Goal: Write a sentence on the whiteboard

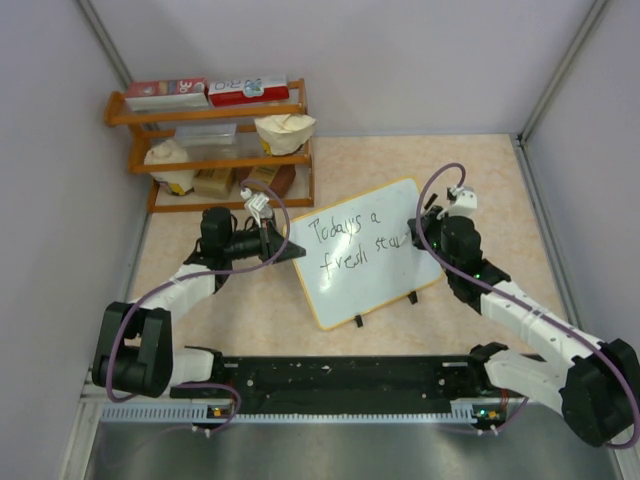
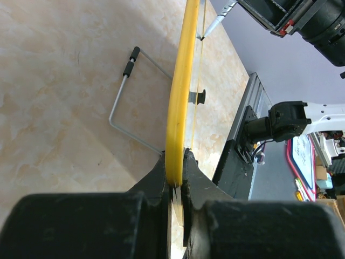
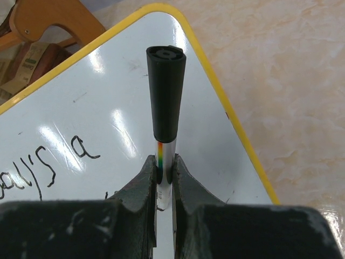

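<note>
Jaws clamped: left gripper (image 2: 175, 164) on whiteboard (image 2: 180, 81) edge, right gripper (image 3: 164, 168) on marker (image 3: 165, 91).

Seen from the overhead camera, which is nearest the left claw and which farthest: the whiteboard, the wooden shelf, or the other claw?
Measured from the left gripper:
1. The whiteboard: touching it, with its left edge clamped between the jaws.
2. The wooden shelf: just behind it, toward the back wall.
3. The right gripper: across the board at its right side, holding a marker.
</note>
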You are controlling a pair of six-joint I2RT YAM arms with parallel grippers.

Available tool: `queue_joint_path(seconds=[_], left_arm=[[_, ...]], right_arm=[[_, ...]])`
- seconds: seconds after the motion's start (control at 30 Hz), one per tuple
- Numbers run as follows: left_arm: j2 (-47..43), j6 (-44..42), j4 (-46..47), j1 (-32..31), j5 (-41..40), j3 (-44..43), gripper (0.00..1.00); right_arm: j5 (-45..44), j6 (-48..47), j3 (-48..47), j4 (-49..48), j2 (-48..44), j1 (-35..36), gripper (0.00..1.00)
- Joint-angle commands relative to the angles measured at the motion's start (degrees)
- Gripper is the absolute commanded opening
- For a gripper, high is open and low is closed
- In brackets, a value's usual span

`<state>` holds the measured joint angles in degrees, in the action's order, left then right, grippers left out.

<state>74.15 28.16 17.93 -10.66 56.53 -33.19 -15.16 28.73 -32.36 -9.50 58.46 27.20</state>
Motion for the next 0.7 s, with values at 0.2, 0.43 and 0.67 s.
queue_joint_path(seconds=[0.2,0.43,0.67], left_arm=[[0.47,-9.35,-2.46,-0.59,-3.98,1.72,0.00],[0.56,-9.35,-2.46,-0.59,-4.06,1.72,0.00],[0.82,-9.44,-2.46,-0.59,-4.06,1.55,0.00]], right_arm=[[-1.81,-0.52,-5.70,-0.70,1.57,-0.92,0.00],[-2.24,-0.96,-7.37,-0.26,2.54,-1.89,0.00],[-1.54,-0.52,-6.05,-0.08,2.72,-2.06,0.00]])
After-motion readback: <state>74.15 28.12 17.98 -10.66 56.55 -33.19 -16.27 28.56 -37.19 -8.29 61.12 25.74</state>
